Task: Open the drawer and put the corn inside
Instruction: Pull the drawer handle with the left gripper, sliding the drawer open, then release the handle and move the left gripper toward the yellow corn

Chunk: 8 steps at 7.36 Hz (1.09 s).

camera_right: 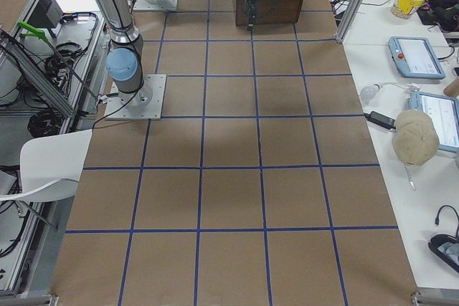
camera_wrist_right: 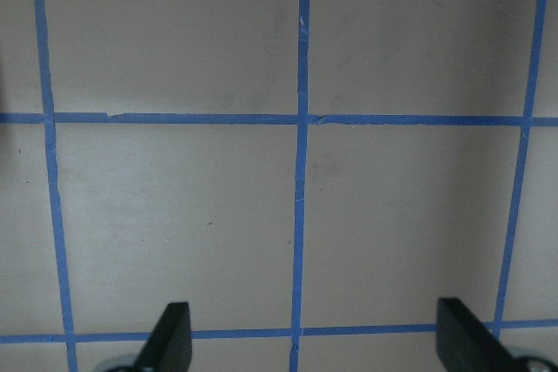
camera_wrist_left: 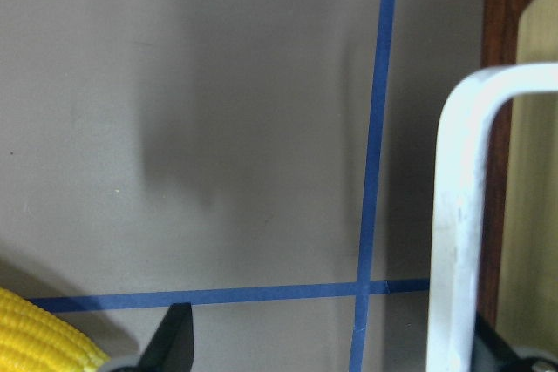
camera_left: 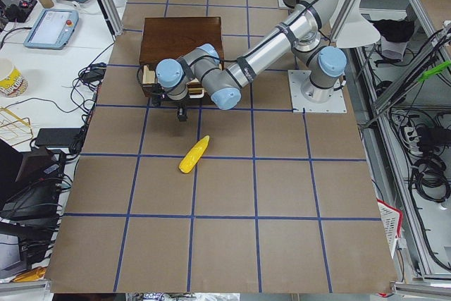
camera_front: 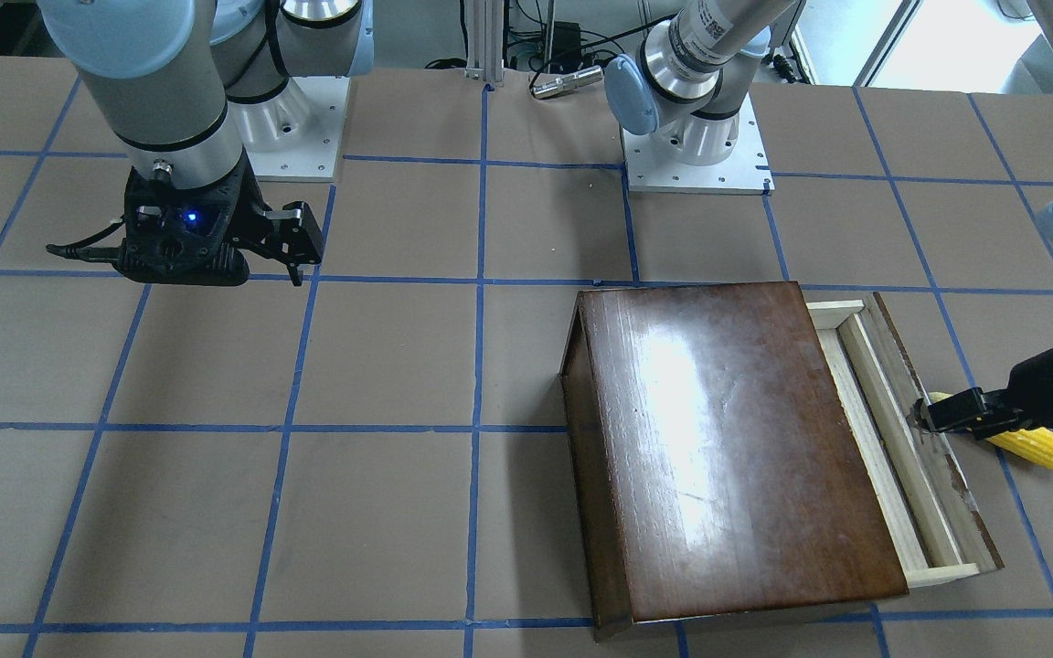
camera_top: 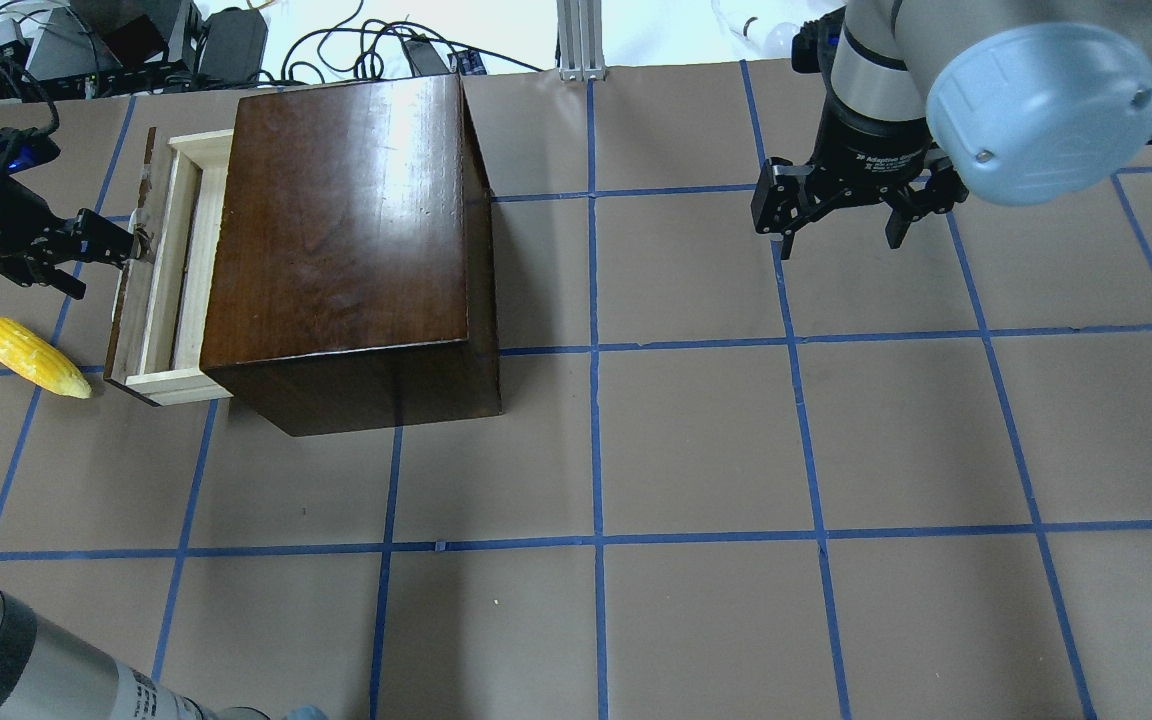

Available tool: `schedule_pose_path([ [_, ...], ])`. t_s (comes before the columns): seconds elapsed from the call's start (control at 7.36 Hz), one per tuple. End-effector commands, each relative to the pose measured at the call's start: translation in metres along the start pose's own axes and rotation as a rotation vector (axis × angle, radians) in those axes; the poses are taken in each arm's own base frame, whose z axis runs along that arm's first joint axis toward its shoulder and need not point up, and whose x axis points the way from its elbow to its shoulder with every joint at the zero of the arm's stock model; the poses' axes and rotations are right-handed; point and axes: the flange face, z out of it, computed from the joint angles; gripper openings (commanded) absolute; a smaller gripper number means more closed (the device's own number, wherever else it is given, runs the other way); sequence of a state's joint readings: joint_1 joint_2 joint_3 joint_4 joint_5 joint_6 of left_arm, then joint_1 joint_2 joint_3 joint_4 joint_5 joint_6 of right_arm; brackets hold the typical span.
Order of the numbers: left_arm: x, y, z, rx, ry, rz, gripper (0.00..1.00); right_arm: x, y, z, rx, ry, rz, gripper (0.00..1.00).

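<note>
The drawer [camera_top: 161, 270] of pale wood is pulled partly out of the glossy dark-brown box [camera_top: 346, 230]; both also show in the front view, drawer [camera_front: 892, 439] and box [camera_front: 728, 439]. My left gripper [camera_top: 106, 262] is open at the drawer's front panel. In the left wrist view the pale metal handle [camera_wrist_left: 453, 215] stands between the spread fingers, close to the right one. The yellow corn [camera_top: 31, 357] lies on the table just outside the drawer front, beside the left gripper [camera_front: 956, 429]. My right gripper [camera_top: 841, 225] is open and empty, far from the box.
The table is brown paper with a blue tape grid [camera_top: 596, 540]. The arm bases [camera_front: 696, 151] stand at the robot's side of the table. Cables and gear [camera_top: 136, 40] lie beyond the far edge behind the box.
</note>
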State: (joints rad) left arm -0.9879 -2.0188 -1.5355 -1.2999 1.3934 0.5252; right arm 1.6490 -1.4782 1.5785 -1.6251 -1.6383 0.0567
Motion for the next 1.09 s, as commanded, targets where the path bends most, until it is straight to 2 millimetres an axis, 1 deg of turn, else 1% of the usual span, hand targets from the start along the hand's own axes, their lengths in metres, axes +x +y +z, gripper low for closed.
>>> schedule_pose_path([
  [0.0, 0.0, 0.0, -0.001, 0.001, 0.0, 0.0, 1.0, 0.0, 0.0, 0.0, 0.0, 0.0, 0.0, 1.0],
  [0.14, 0.0, 0.0, -0.001, 0.002, 0.001, 0.0, 1.0, 0.0, 0.0, 0.001, -0.002, 0.0, 0.0, 1.0],
  [0.41, 0.003, 0.002, -0.007, 0.009, -0.003, -0.002, 1.0, 0.0, 0.0, 0.0, 0.0, 0.0, 0.0, 1.0],
  [0.54, 0.009, 0.002, -0.014, 0.029, 0.017, -0.003, 1.0, 0.0, 0.0, 0.001, -0.002, 0.0, 0.0, 1.0],
  [0.68, 0.018, 0.002, -0.026, 0.045, 0.012, 0.007, 1.0, 0.0, 0.0, 0.0, 0.0, 0.0, 0.0, 1.0],
  [0.81, 0.026, 0.004, -0.048, 0.047, 0.002, 0.009, 1.0, 0.0, 0.0, 0.001, -0.002, 0.0, 0.0, 1.0],
  [0.95, 0.023, 0.006, -0.071, 0.062, -0.028, 0.003, 1.0, 0.0, 0.0, 0.0, 0.001, 0.0, 0.0, 1.0],
])
